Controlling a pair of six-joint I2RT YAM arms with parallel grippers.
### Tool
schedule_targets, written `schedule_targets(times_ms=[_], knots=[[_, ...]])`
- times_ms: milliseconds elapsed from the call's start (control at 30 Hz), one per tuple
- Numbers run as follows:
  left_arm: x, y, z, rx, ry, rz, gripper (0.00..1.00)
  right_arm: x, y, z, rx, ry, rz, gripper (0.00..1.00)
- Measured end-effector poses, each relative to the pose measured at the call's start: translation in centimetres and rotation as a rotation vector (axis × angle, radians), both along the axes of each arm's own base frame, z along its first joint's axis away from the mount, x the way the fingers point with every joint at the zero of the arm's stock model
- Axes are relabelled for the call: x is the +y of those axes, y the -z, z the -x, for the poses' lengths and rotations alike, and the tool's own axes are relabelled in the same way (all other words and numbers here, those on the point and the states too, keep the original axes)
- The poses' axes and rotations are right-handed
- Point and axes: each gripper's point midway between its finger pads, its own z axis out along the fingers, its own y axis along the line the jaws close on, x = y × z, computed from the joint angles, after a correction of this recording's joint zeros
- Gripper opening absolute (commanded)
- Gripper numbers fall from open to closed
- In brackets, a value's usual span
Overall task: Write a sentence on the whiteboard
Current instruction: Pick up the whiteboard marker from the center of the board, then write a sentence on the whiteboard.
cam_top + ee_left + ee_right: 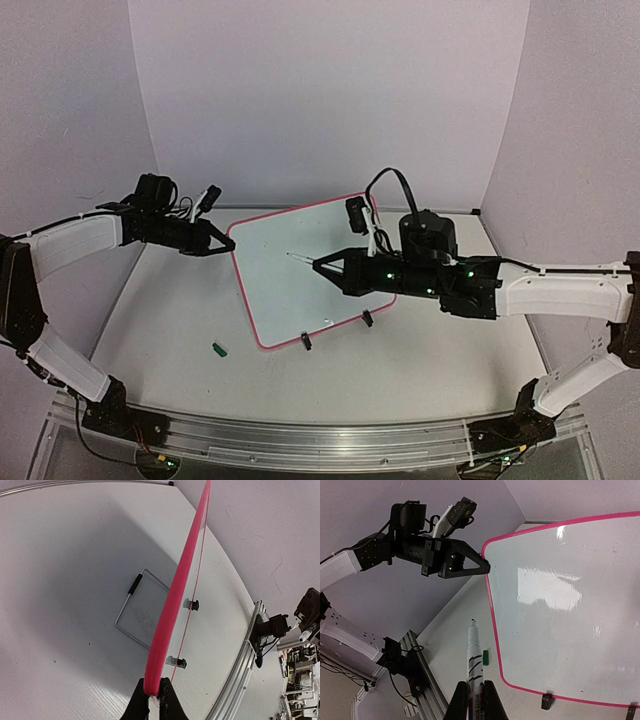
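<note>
Low in the right wrist view, your right gripper is clamped on the white-barrelled marker; press its tip lightly onto the blank, pink-rimmed white whiteboard at mid-frame, which your left gripper pinches by its left rim.

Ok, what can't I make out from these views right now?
- Top view: whether the marker tip touches the whiteboard; too small.
- Left wrist: the whiteboard's face, seen edge-on from the left end effector.
- Right wrist: the marker's label, blurred, partly covered by the right end effector.
</note>
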Motion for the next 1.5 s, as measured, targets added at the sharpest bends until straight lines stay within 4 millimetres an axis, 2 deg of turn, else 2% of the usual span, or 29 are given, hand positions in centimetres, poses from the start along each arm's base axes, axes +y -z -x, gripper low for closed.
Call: schedule_targets(times_ms=[133, 900, 1500], knots=[[0.0, 0.0, 0.1, -0.019, 0.02, -0.001, 0.0, 1.2, -0.4, -0.7, -0.025, 0.0, 0.014, 0.0], [-0.1, 0.0, 0.4, -0.048, 0.054, -0.008, 0.0, 8.9, 2.3, -4.6, -0.078, -0.03, 0.1, 0.0], [-0.1, 0.0, 0.4, -0.049, 0.055, -0.008, 0.0, 11.5, 3.3, -7.4, -0.117, 0.029, 0.12, 0.0]])
